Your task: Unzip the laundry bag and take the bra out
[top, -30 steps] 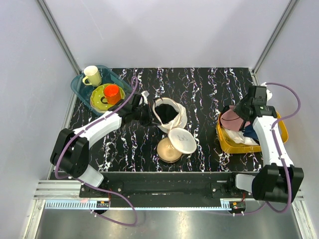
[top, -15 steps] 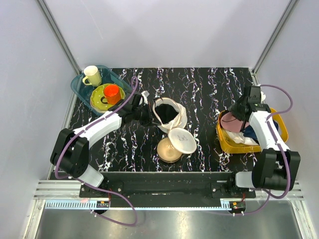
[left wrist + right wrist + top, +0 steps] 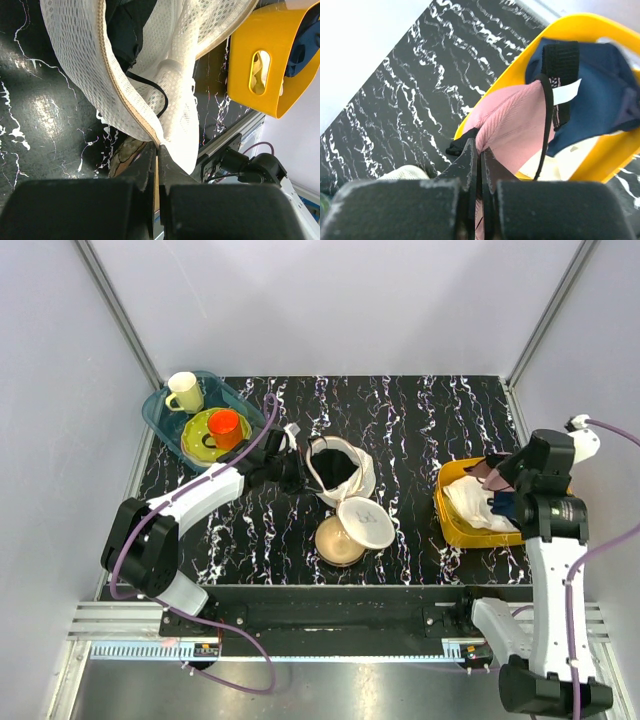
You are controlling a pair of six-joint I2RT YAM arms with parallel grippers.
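Overhead and wrist views. The laundry bag [image 3: 362, 480] stands upright at the middle of the black marbled counter [image 3: 420, 430], its mouth open and the inside dark. Its round zip lid [image 3: 366, 523] hangs towards the near side and rests over a bronze bowl [image 3: 335, 545]. The left arm [image 3: 200, 495] reaches in from the left. In its wrist view the left jaws are pressed together on the tan-edged rim of the bag's mesh, pinching it.

The bra [image 3: 515, 125], dusty pink, is out of the bag and well apart from it, at the right side of the counter. The right jaws are closed tight on a fold of its pink fabric and hold it over the far part of a yellow bin [image 3: 450, 525]. One padded cup hangs across the bin's rim, with a black strap trailing along its edge. The bra touches a dark blue cloth [image 3: 600, 95] in the bin, and a white cloth [image 3: 475, 505] lies beside that. The right arm [image 3: 550, 550] rises steeply from its base at the near right.

At the far left corner stands a teal tray [image 3: 160, 415]. It carries a cream mug [image 3: 184, 392] and a yellow-green plate [image 3: 200, 435] with an orange cup [image 3: 225, 425] on it
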